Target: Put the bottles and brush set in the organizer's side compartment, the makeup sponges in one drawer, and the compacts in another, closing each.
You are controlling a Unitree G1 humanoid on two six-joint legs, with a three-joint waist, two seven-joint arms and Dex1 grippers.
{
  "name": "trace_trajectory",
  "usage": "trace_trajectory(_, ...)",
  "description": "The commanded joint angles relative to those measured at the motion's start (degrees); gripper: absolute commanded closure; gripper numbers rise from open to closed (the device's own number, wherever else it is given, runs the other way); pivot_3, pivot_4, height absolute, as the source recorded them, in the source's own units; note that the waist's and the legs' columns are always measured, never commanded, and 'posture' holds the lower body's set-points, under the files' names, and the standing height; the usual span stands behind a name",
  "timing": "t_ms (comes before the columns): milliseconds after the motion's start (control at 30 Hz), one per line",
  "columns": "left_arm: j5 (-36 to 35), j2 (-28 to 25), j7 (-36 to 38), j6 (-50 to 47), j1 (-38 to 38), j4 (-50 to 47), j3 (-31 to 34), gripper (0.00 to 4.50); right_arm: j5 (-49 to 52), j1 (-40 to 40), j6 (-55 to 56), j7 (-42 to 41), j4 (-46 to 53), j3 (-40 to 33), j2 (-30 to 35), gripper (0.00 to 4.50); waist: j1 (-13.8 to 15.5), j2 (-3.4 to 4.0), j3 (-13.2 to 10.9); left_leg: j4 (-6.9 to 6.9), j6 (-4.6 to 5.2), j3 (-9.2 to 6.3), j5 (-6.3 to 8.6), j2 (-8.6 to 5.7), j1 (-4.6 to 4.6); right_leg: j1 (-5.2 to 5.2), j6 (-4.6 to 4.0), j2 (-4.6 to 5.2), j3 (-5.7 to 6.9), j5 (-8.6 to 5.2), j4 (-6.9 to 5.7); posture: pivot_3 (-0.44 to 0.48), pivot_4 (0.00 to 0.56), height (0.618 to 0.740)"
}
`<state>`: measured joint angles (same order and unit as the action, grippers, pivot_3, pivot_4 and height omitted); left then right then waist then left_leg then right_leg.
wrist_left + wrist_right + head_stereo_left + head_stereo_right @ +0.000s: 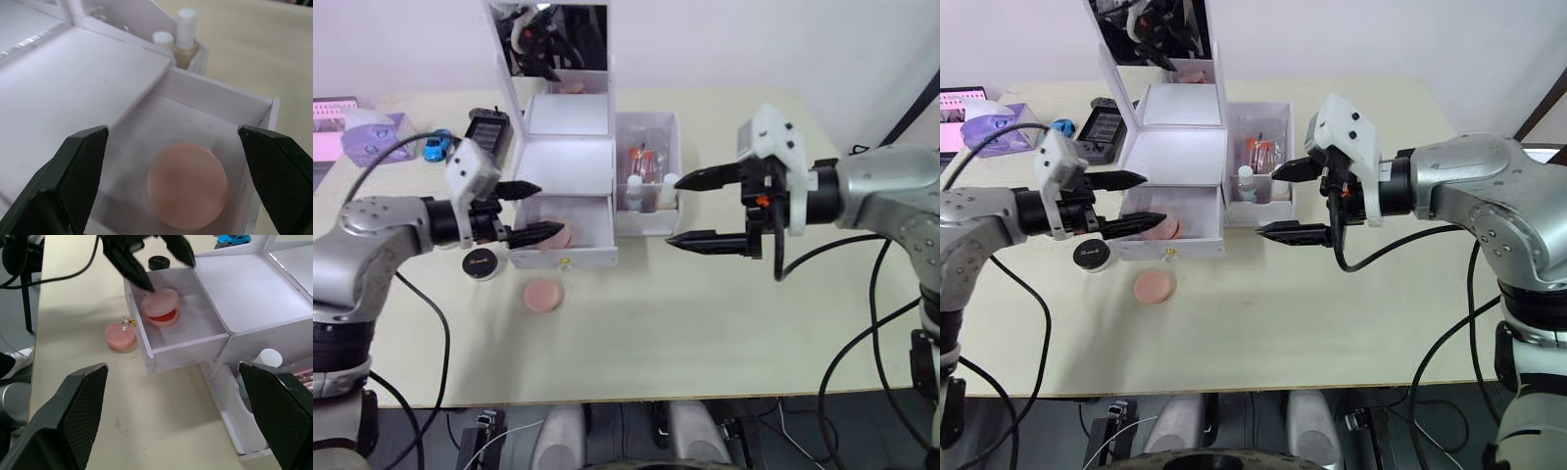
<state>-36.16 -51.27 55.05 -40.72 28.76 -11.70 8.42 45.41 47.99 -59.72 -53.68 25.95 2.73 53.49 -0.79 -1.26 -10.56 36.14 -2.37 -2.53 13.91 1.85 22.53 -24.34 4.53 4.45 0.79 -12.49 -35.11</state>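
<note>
A white organizer (pixel 570 147) sits on a cream table (pixel 705 323), its lower drawer (pixel 570 235) pulled open. The left gripper (pixel 530 211), fingers spread and empty, hovers over the drawer's left end, where a pink compact (pixel 160 303) lies just beneath its tips. A likely risk: the fingers clip the drawer wall when rising, dragging the organizer. Another pink compact (pixel 544 294) waits on the table at six o'clock from this gripper; a black compact (pixel 481 262) sits near eight o'clock. The right gripper (pixel 705 211) hangs open beside the side compartment (pixel 647 176) holding bottles (pixel 634 191).
</note>
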Motion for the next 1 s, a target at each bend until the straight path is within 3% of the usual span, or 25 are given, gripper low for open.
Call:
trace_trajectory(33, -2.14, -3.11, 0.8, 0.33, 1.8, 2.21, 7.75, 0.06, -0.64, 0.73, 2.26, -2.15, -1.1, -2.02, 1.22, 0.0, -0.01, -0.01, 0.0, 0.0, 0.0, 0.0, 0.0, 0.0, 0.0, 0.0, 0.0, 0.0, 0.0, 0.0, 0.0, 0.0, 0.15, 0.74)
trace_trajectory(167, -1.36, -6.11, 3.82, 3.51, -2.49, 5.78, 13.71, 0.06, 0.02, 0.63, 5.1, -5.8, -3.09, -3.02, 0.99, 0.0, -0.38, 0.0, -0.01, -0.04, 0.0, 0.09, 0.0, 0.01, -0.07, 0.0, 0.0, 0.0, -0.05, 0.0, 0.0, 0.0, 0.15, 0.74)
trace_trajectory(267, 1.15, -8.18, 6.25, 7.2, -9.78, 6.43, 17.72, 0.06, -1.3, -2.83, 10.82, -9.63, -4.62, -5.08, 1.67, 0.0, -0.24, -0.01, 0.0, -0.14, 0.02, 0.31, 0.01, 0.04, -0.12, -0.05, 0.04, 0.0, -0.18, -0.03, 0.01, 0.0, 0.15, 0.74)
trace_trajectory(533, 6.38, -6.44, 7.43, 19.2, -27.41, 14.14, 32.78, 0.06, -8.96, -15.78, 26.04, -14.07, -19.88, -11.79, 2.75, 0.0, 0.04, -0.3, -0.01, -0.01, 0.04, 0.73, 0.05, 0.01, -0.12, -0.11, 0.05, 0.17, -0.42, -0.03, 0.04, 0.0, 0.15, 0.74)
trace_trajectory(767, 10.9, -5.65, 6.67, 30.09, -31.76, 29.99, 34.75, 0.06, -14.7, -24.74, 32.41, -14.15, -28.83, -15.39, 4.17, 0.0, 0.03, -0.3, 0.0, -0.04, 0.04, 0.78, 0.05, 0.05, -0.2, -0.15, 0.12, 0.15, -0.45, -0.07, -0.04, 0.0, 0.15, 0.74)
trace_trajectory(1000, 13.03, -4.85, 6.19, 37.7, -31.01, 37.81, 32.31, 0.06, -16.63, -30.0, 33.21, -12.93, -30.99, -17.79, 4.73, 0.0, 0.04, -0.31, 0.01, -0.07, 0.04, 0.85, 0.05, 0.05, -0.2, -0.16, 0.02, 0.18, -0.47, -0.01, -0.02, 0.0, 0.15, 0.74)
